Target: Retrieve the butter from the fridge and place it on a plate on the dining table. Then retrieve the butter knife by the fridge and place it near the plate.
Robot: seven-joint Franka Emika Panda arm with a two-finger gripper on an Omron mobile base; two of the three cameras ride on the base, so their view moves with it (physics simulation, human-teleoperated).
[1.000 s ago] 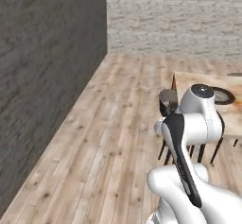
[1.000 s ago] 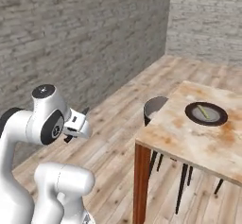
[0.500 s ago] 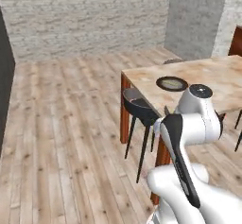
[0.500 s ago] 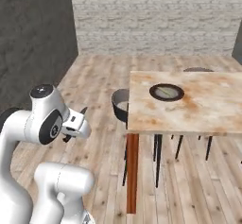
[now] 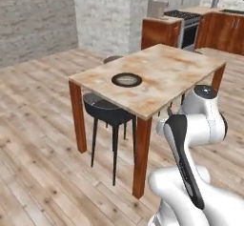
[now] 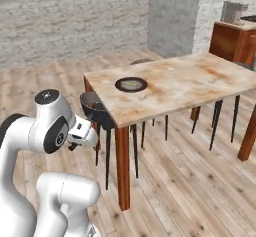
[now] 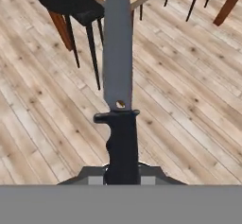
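My gripper [image 7: 122, 176] is shut on the black handle of the butter knife [image 7: 118, 53], whose grey blade points away over the wooden floor toward the table's corner. In the right base view the gripper [image 6: 75, 142] hangs low beside the arm, left of the table's near corner. The dining table [image 5: 176, 72] has a marbled beige top and reddish legs. On it near the left end sits the plate [image 5: 116, 81] with a dark rim. A small pale stick, the butter [image 6: 131, 84], lies in the centre of the plate [image 6: 119, 85]. The fridge is out of view.
Dark stools [image 5: 107, 111] stand tucked under the table, one right by the corner leg [image 6: 122, 166]. Wooden cabinets and a stove [image 5: 183, 22] line the back right, beside a grey stone pillar [image 5: 107, 13]. Open wooden floor lies left of the table.
The whole picture has swung as the base turned and drove: the dark wall is gone, the table is nearer the middle and the kitchen has come into view. The arm keeps its pose.
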